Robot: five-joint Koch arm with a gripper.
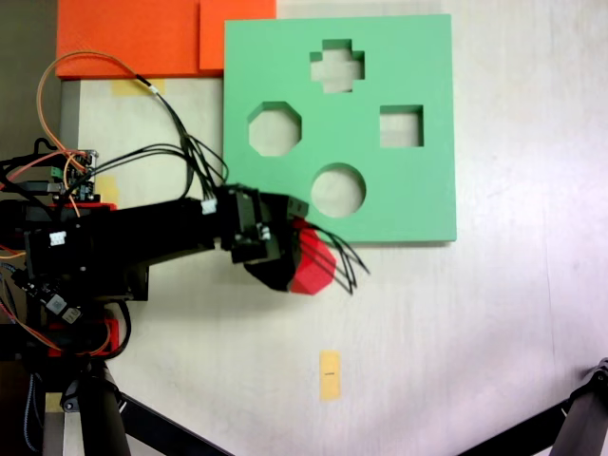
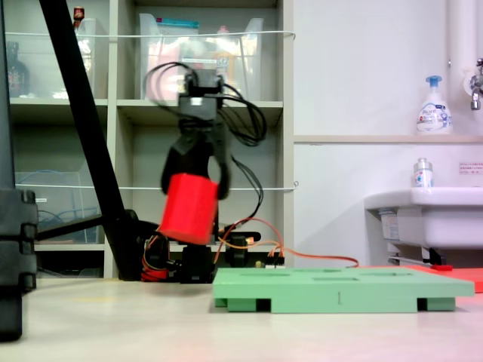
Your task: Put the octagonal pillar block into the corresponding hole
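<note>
Here, in the fixed view from above, the end effector is clamped on the octagonal pillar block, which pokes out red beyond the black jaws. The block sits just off the near edge of the green foam board, over bare tabletop. The corresponding hole lies up-screen and slightly left of the end effector, well apart from it. The round cutout is far nearer, just up-screen of the block, and that is my main worry: a short move could bring the block down over the wrong opening. The cross cutout and square cutout lie farther off. Loose black wires trail beside the block and could snag on the board's edge.

In the fixed view from the side, the end effector holds the block well above the tabletop, left of the board and clear of it. The block hangs tilted, its lower face not level. Judging from this, 2 faults are likely: a tilted block would catch on the rim, and 8 sides not turned to match the hole would jam or push the light board aside.
</note>
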